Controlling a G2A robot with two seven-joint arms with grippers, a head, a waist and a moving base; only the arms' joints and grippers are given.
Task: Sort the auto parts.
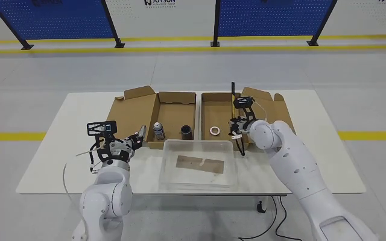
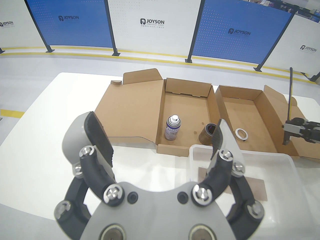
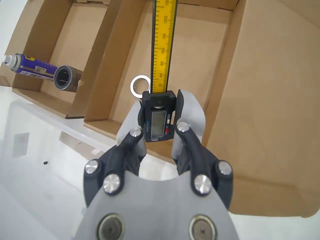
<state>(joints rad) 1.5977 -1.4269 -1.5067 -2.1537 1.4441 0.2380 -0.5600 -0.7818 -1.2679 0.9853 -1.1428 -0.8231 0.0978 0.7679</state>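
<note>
While the right fingers (image 3: 180, 101) clamp the digital caliper (image 3: 163, 38) by its display head, beam out over the right cardboard box (image 3: 200, 58) holding the metal ring (image 3: 140, 86), I'd guess drop-off there. Meanwhile the left fingers (image 2: 96, 136) gape empty above the counter (image 1: 72, 150); spray can (image 1: 158, 130) and bearing (image 1: 186, 131) sit in the left cardboard box (image 1: 175, 114).

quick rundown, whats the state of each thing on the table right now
left box, lid open
right box, lid open
spray can, upright in left box
metal sleeve, on end in left box
ring, flat in right box
caliper, held by right pincer
right pincer, shut on caliper
left pincer, open, empty
</note>
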